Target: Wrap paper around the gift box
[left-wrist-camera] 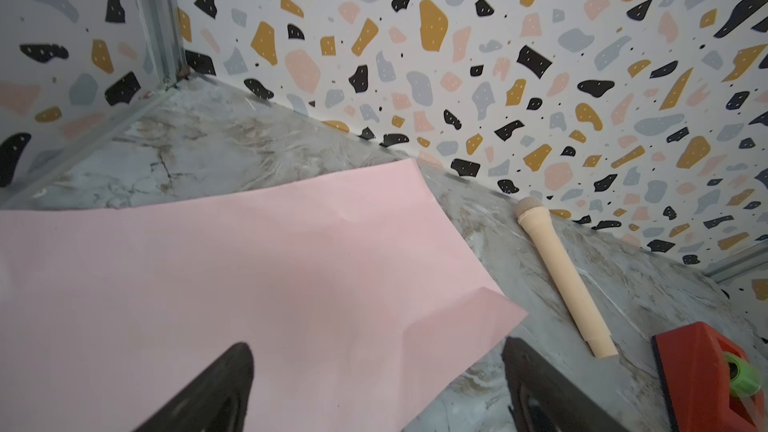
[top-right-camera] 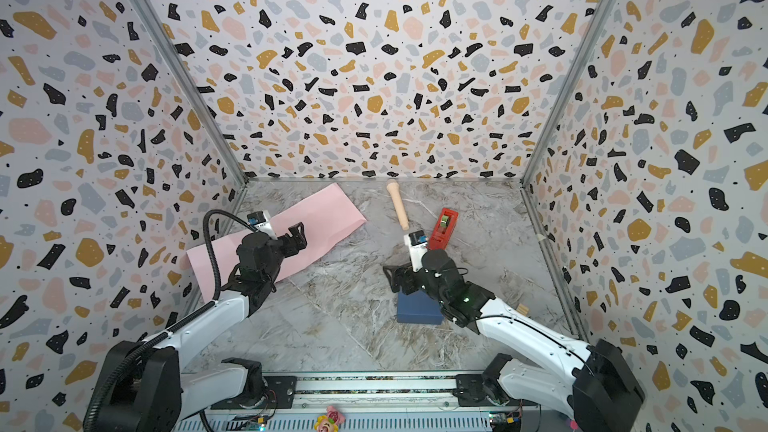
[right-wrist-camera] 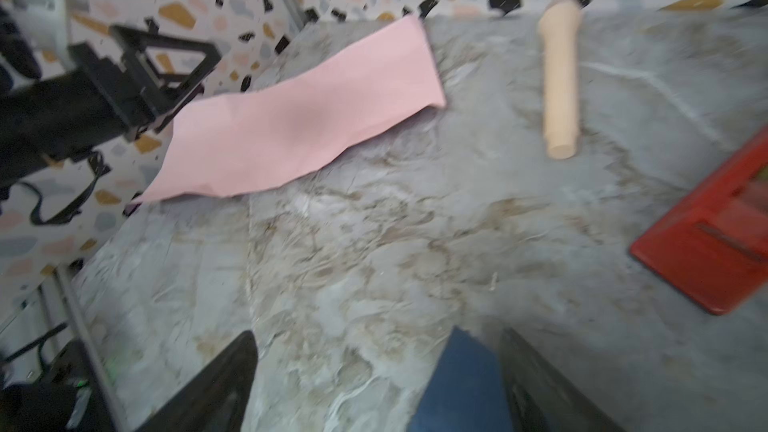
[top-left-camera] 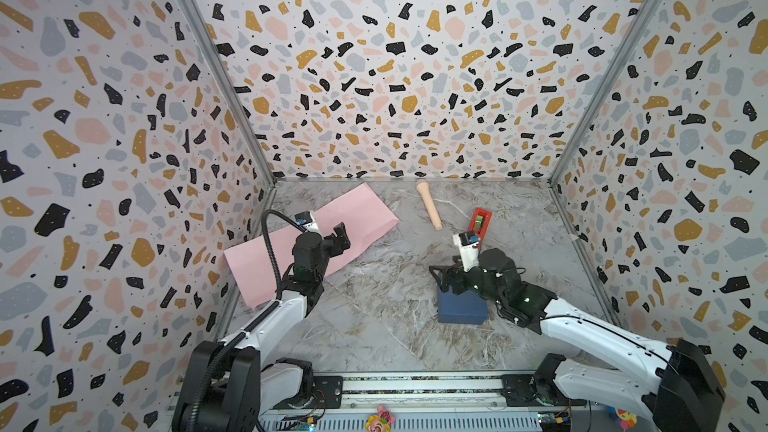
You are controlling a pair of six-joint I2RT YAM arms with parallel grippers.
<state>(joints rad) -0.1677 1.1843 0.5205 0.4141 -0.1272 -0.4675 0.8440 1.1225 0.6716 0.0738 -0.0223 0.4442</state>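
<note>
The gift box (top-left-camera: 461, 311) lies right of centre in both top views, at the right gripper (top-left-camera: 439, 278), whose jaws are spread wide and empty above the box. The paper (top-left-camera: 365, 209), its long axis running lower left to upper right, is overhung by the left gripper (top-left-camera: 341, 236), jaws likewise wide and empty. No legible writing is found.

One paper (top-left-camera: 365, 209), one gift box (top-left-camera: 461, 311), one toy microphone (top-left-camera: 428, 205), one tape dispenser (top-left-camera: 481, 218), two grippers: left gripper (top-left-camera: 341, 234), right gripper (top-left-camera: 440, 278).
</note>
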